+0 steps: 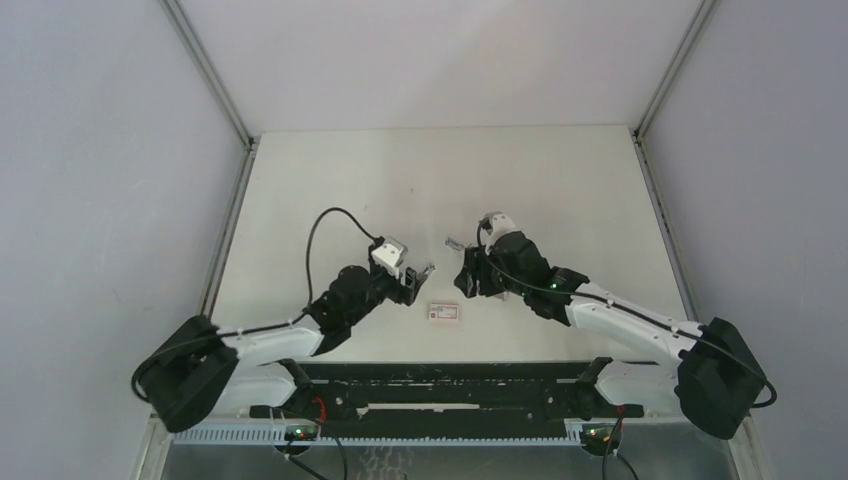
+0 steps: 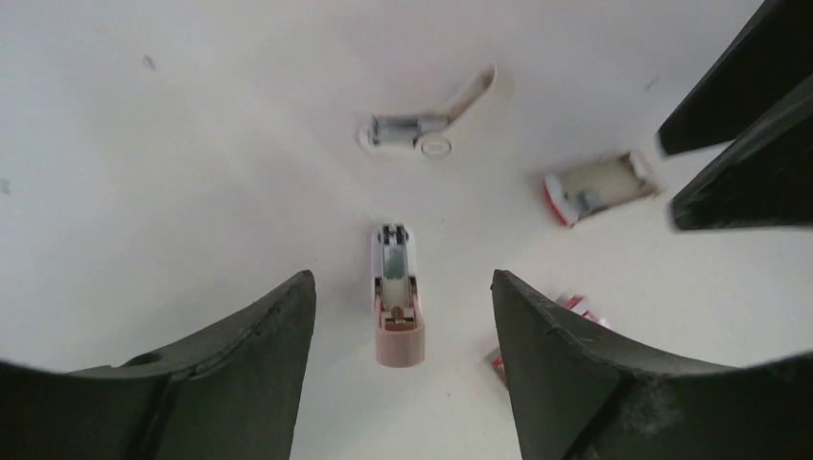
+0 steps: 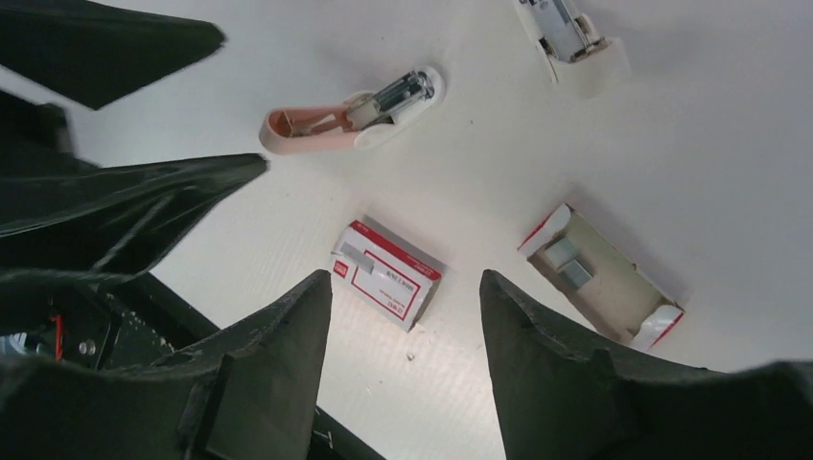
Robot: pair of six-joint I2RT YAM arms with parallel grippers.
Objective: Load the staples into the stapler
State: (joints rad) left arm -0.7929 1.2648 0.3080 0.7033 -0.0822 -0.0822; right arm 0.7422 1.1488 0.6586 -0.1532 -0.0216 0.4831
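Observation:
Two staplers lie on the table. The pink and white one [image 2: 397, 299] [image 3: 345, 113] holds a metal channel; the other, white one [image 2: 427, 126] [image 3: 569, 31] [image 1: 455, 243] lies farther back. The staples [image 3: 567, 263] [image 2: 589, 199] are small grey blocks in an open cardboard tray [image 3: 623, 287]. My left gripper [image 2: 403, 280] [image 1: 415, 283] hovers open above the pink stapler, touching nothing. My right gripper [image 3: 405, 278] [image 1: 466, 280] is open too, above the table between a red-labelled box and the tray.
The small white box with a red label [image 3: 388, 273] [image 1: 443, 312] lies near the front edge, between the two grippers. The two grippers hang close together, fingers nearly facing. The black arm rail [image 1: 440, 395] runs along the near edge.

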